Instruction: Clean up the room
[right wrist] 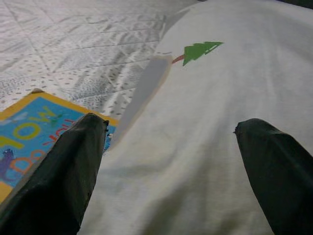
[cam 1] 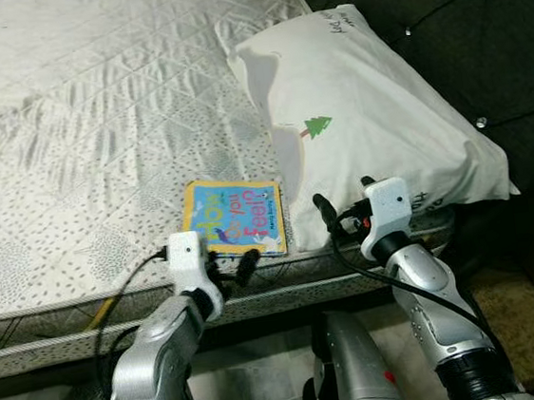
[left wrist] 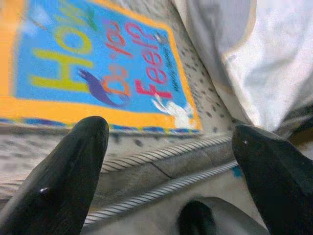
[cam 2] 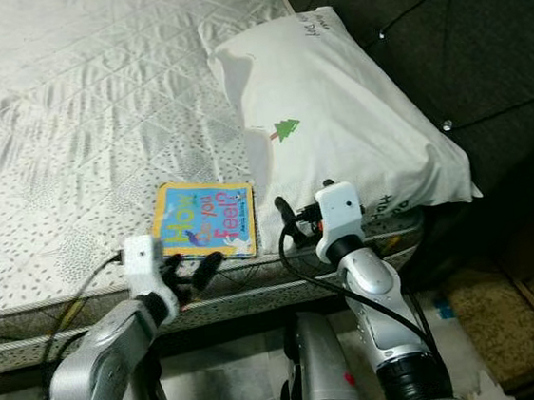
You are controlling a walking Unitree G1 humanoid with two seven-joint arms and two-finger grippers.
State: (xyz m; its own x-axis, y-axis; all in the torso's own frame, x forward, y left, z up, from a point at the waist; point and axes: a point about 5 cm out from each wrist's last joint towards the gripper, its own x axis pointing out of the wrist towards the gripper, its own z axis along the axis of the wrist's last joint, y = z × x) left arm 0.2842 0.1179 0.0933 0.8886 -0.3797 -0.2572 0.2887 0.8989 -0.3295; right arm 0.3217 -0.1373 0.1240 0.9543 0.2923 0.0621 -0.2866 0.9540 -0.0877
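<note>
Quilted bare mattress (cam 1: pixel 94 103) holds a children's book (cam 1: pixel 235 218) flat near its front edge beside a white pillow (cam 1: pixel 363 113), while the left gripper (cam 1: pixel 235 261) and right gripper (cam 1: pixel 344 203), fingers spread, hover at that edge, seemingly poised to tidy.

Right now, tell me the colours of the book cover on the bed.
The book: blue with a yellow-orange border; left wrist view.

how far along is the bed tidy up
Early. Nothing looks put away yet: the book lies flat on the mattress near its edge, beside the pillow. In hand: the left gripper hovers open at the mattress edge just short of the book; the right gripper is open over the pillow's near end. Left: gripping and removing the book.
</note>
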